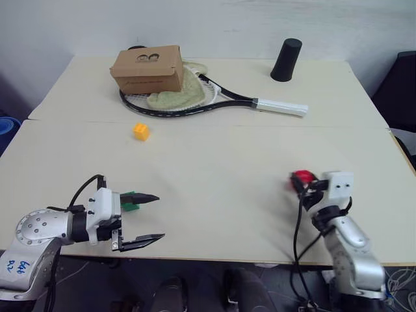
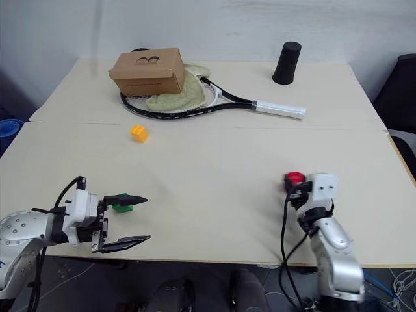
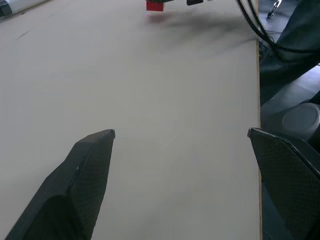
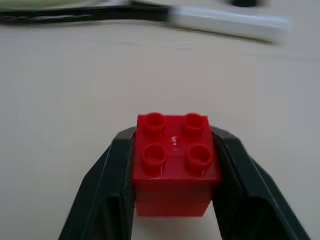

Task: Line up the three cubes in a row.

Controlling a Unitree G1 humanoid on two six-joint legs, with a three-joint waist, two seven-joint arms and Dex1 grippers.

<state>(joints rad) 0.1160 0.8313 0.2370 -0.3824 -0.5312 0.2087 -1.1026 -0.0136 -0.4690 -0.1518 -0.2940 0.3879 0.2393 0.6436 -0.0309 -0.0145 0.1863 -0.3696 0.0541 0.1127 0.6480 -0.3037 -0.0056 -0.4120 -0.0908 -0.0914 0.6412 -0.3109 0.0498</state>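
Observation:
My right gripper [image 4: 172, 134] is shut on the red cube [image 4: 175, 165], whose studs face up, near the table's front right [image 1: 302, 177]. At the front left, my left gripper [image 1: 160, 216] stands open with nothing between its fingers [image 3: 95, 150], pointing right across the table. The green cube [image 1: 130, 201] lies on the table just beyond its far finger and is partly hidden by it. The orange-yellow cube [image 1: 141, 131] sits alone on the table, farther back on the left. The red cube [image 3: 155, 5] also appears far ahead in the left wrist view.
At the back lie a brown cardboard box [image 1: 147, 68], a racket [image 1: 214, 97] and a pale cloth [image 1: 175, 96] between them. A black cone-shaped cup [image 1: 286, 60] stands at the back right. The table's front edge [image 1: 227, 261] runs close below both grippers.

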